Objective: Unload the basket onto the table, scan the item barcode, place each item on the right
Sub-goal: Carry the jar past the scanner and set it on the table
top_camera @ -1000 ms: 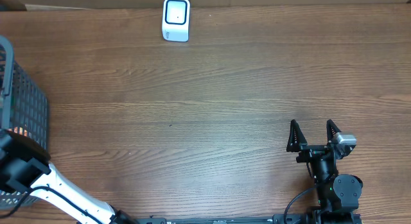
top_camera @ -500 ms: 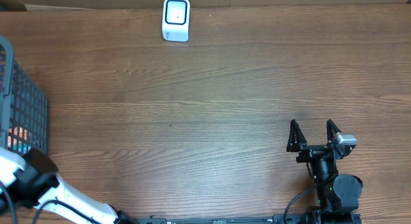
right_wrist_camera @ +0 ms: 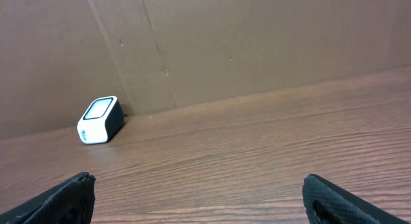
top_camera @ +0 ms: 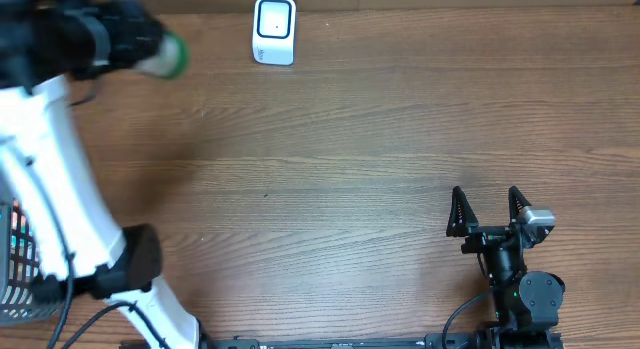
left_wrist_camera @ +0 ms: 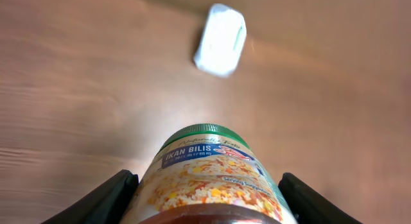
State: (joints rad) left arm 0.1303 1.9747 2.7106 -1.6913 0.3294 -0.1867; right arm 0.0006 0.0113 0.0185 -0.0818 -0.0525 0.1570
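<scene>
The item is a jar (left_wrist_camera: pixel 209 166) with a green lid and an "IKAN BILIS" label. My left gripper (left_wrist_camera: pixel 207 199) is shut on its body, one finger on each side. Its barcode is hidden; only the printed front of the label shows. In the overhead view the jar's green lid (top_camera: pixel 170 55) and the left gripper (top_camera: pixel 140 41) are blurred at the far left, just left of the white scanner (top_camera: pixel 274 29). The scanner (left_wrist_camera: pixel 220 39) lies ahead of the lid. My right gripper (top_camera: pixel 485 211) stands open and empty at the near right, and its wrist view shows the scanner (right_wrist_camera: pixel 99 120) far off.
A dark wire basket (top_camera: pixel 20 289) sits at the left edge, mostly hidden behind my left arm. A cardboard wall (right_wrist_camera: pixel 257 44) closes off the far side of the brown wooden table (top_camera: pixel 380 139).
My left arm has swung from the basket at the near left up to the far left, carrying the jar close to the scanner. The right arm has not moved.
</scene>
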